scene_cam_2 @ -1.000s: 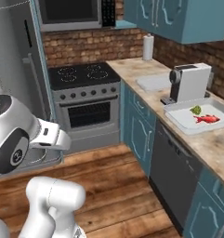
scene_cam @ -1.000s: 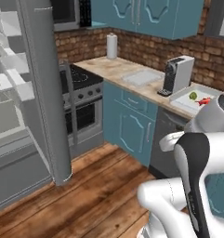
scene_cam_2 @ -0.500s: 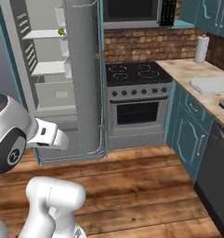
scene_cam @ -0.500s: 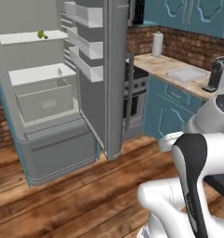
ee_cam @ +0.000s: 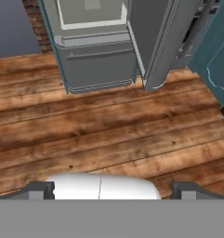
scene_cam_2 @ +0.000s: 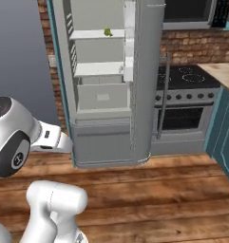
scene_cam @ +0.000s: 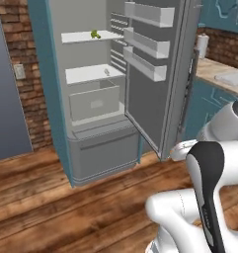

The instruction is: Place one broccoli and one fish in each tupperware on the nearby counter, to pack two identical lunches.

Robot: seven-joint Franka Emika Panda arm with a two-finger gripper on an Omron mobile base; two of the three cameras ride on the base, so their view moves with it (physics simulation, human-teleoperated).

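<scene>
Nearest the cameras, the gripper [ee_cam: 108,190] hangs low over a wooden plank floor [ee_cam: 108,135], its two dark finger tips [ee_cam: 36,190] set wide apart at the bottom corners of the hand view, with nothing between them. The white arm [scene_cam: 209,197] with its dark joints rises in the near foreground of both base views.

Beyond the floor stands a tall grey refrigerator [scene_cam_2: 104,95] with its door [scene_cam: 160,74] swung fully open to the right; the door carries three shelf bins on its inner face. Inside, a small green item, most likely a broccoli [scene_cam: 95,34], sits on the upper shelf [scene_cam: 86,37]; it is too small to make out clearly. Below it are a second white shelf and a pale drawer [scene_cam: 93,101], and under them the closed freezer front.

To the right of the refrigerator, in the right base view, is a steel stove [scene_cam_2: 182,102] with a black cooktop and an oven door, and a microwave [scene_cam_2: 192,12] above it. Farther right, a beige counter [scene_cam: 219,74] runs over teal cabinet fronts [scene_cam: 202,106] against a red brick wall [scene_cam_2: 192,47], with a white paper towel roll [scene_cam: 203,46] standing on it at the far end.
</scene>
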